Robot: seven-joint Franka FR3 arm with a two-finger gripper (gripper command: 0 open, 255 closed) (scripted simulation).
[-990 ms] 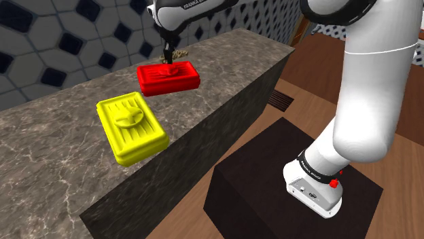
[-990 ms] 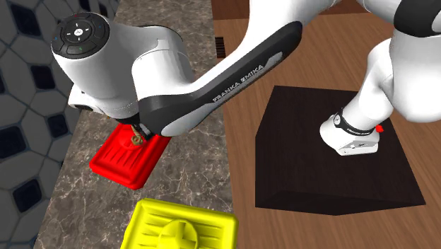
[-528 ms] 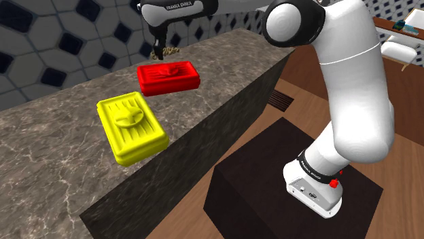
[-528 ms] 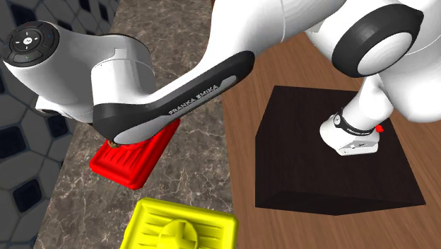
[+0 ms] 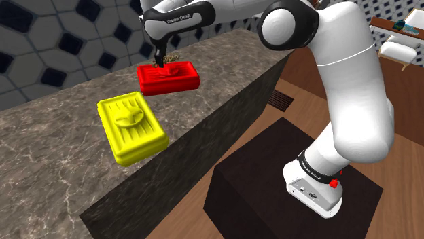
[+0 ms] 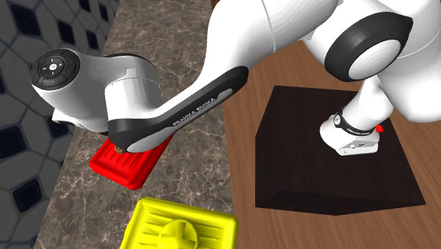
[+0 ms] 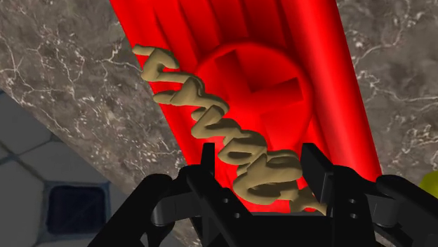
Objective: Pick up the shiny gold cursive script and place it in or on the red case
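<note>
Wrist view, pincer (image 7: 260, 163) clamped on gold cursive script (image 7: 203, 112), poised above red case (image 7: 231, 28), arm (image 5: 340, 102) stretched across counter (image 5: 238, 61).

The script (image 7: 210, 119) looks tan-gold, case (image 7: 281, 42) red, counter (image 7: 84, 91) veined grey.

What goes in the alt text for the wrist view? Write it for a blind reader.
The black gripper clasps one end of a dull gold cursive script, holding it over a red case with a cross shape on top. The case lies on a dark marbled counter.
</note>
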